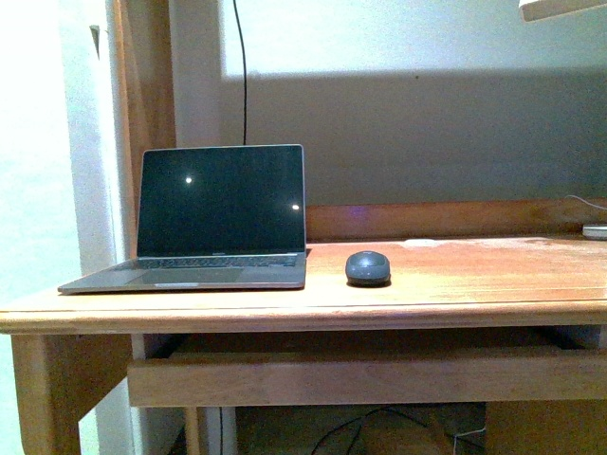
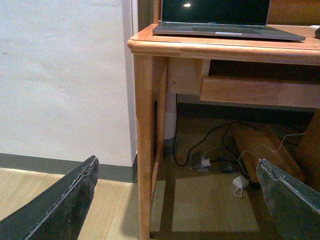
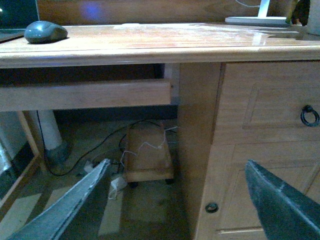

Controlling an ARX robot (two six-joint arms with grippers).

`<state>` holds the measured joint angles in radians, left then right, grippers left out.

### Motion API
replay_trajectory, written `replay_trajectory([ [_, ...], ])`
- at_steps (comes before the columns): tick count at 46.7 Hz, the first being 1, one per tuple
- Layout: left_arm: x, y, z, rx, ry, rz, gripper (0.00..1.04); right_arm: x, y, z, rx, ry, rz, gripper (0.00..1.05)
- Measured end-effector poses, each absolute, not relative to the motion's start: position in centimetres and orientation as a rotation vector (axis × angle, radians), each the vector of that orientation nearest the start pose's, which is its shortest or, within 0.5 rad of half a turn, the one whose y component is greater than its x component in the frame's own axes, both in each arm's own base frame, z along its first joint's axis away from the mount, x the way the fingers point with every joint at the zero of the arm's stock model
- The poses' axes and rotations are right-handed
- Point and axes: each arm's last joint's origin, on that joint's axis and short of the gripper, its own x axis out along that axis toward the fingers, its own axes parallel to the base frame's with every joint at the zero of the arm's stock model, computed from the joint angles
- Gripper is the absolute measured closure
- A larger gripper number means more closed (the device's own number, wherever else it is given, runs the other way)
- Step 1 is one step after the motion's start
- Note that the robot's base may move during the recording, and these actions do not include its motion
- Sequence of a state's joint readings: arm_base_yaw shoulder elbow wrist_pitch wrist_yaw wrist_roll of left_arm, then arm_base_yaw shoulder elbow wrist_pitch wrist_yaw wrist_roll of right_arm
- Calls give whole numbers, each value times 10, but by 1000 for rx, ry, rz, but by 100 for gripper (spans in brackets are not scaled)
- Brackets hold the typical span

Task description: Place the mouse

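The dark grey rounded mouse (image 1: 367, 267) lies on the wooden desk (image 1: 474, 284), just right of the open laptop (image 1: 220, 216). It also shows in the right wrist view (image 3: 45, 32), far from that gripper. Neither arm shows in the front view. My left gripper (image 2: 177, 197) is open and empty, low beside the desk's left leg (image 2: 145, 145), well below the desktop. My right gripper (image 3: 180, 200) is open and empty, low in front of the desk's drawer cabinet (image 3: 265, 145).
A pull-out shelf (image 1: 360, 376) hangs under the desktop. Cables and a small wheeled wooden stand (image 3: 147, 152) sit on the floor below. A white lamp base (image 3: 255, 20) stands at the desk's far right. A wall (image 2: 60, 75) lies to the left.
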<state>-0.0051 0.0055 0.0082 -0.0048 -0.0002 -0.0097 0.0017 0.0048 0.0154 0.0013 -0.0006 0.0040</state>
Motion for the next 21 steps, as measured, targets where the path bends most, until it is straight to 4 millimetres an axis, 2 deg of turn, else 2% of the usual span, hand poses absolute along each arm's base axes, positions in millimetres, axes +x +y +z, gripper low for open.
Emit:
replay_trajectory([
  [3, 98, -1, 165, -10, 2, -5, 8, 97, 0, 169, 4, -12, 2, 6],
  [21, 98, 0, 165, -10, 2, -5, 8, 97, 0, 169, 4, -12, 2, 7],
])
